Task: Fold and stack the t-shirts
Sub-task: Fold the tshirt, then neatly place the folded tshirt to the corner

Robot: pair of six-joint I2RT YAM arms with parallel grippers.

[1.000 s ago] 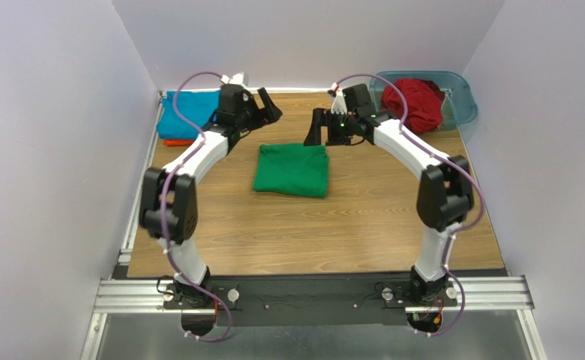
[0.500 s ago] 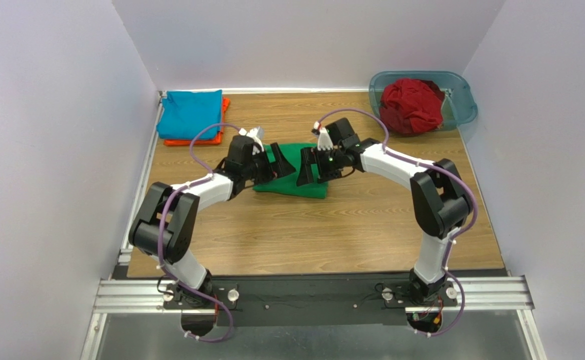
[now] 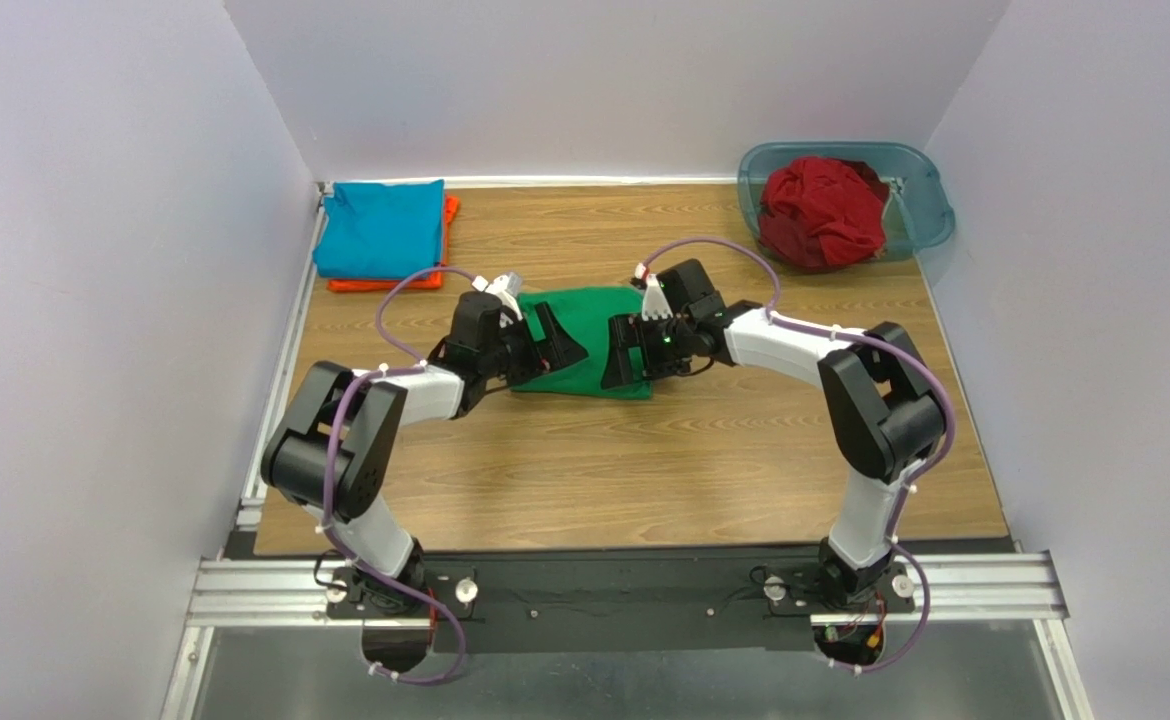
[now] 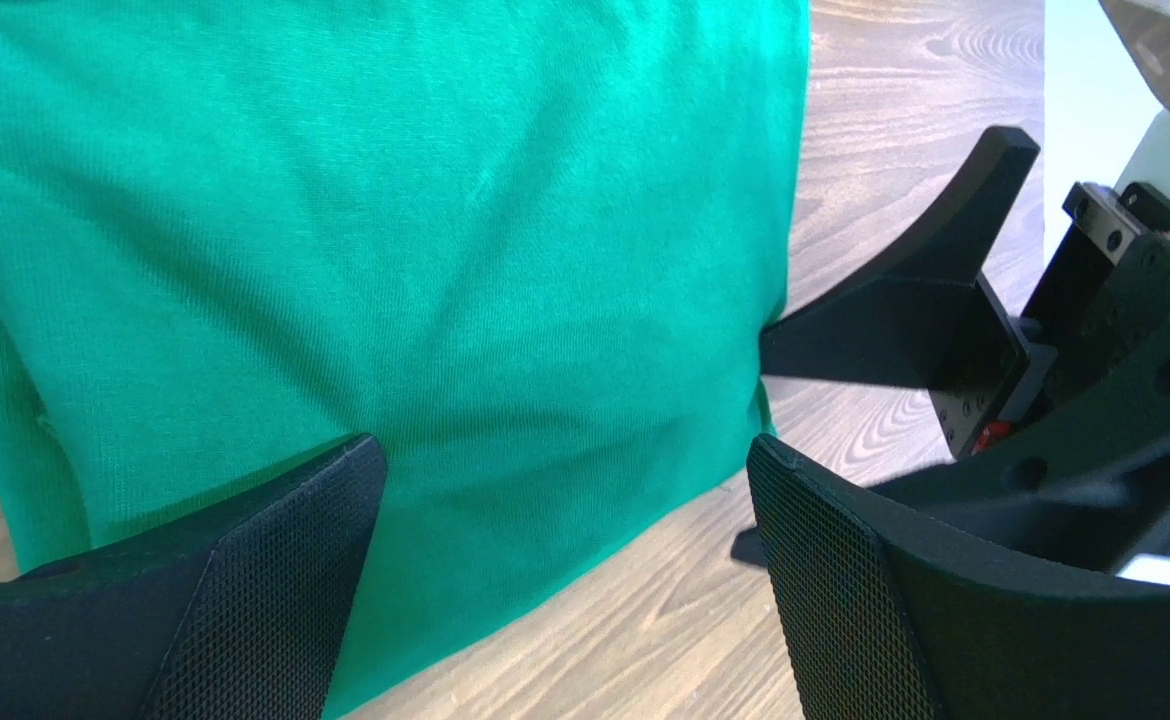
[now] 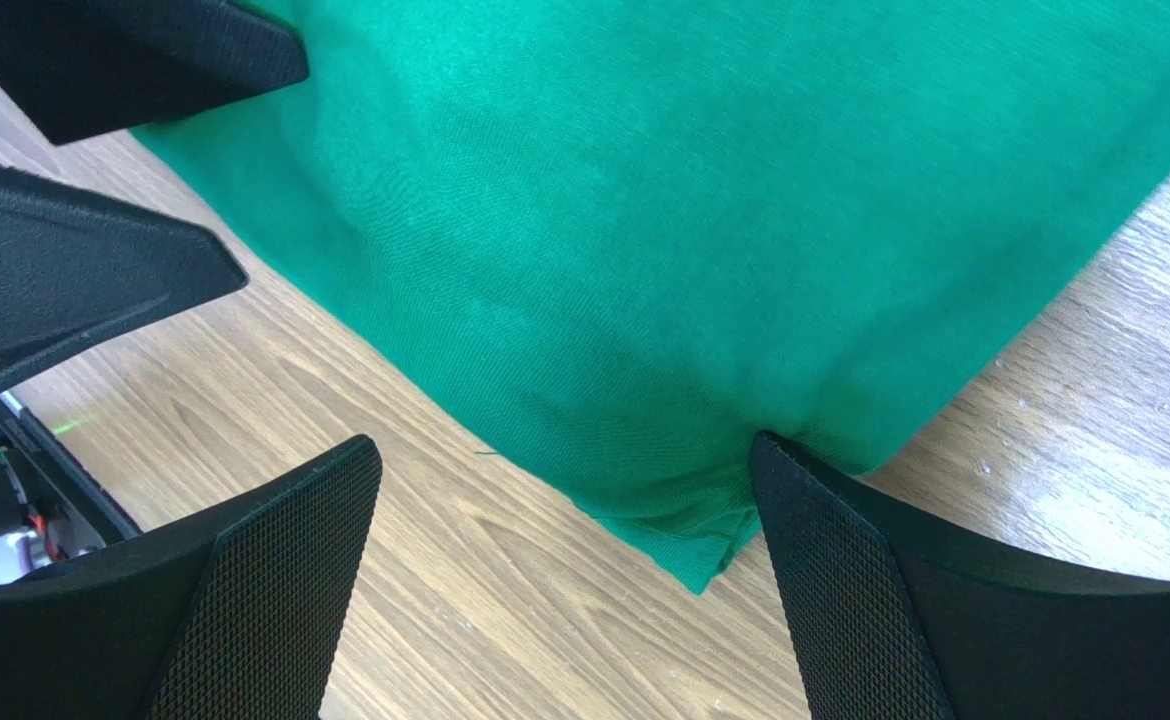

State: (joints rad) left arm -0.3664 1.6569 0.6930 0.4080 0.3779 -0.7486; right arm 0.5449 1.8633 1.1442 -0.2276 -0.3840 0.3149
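Clearly the green t-shirt lies folded in the middle of the table, directly under both pincers. The left gripper hangs low over its left half and the right gripper over its right half, facing each other. Both have the jaws spread wide and hold nothing. In each wrist view the cloth's near edge runs between the fingers. I think each must only go straight down and close. Neither arm is nearer.
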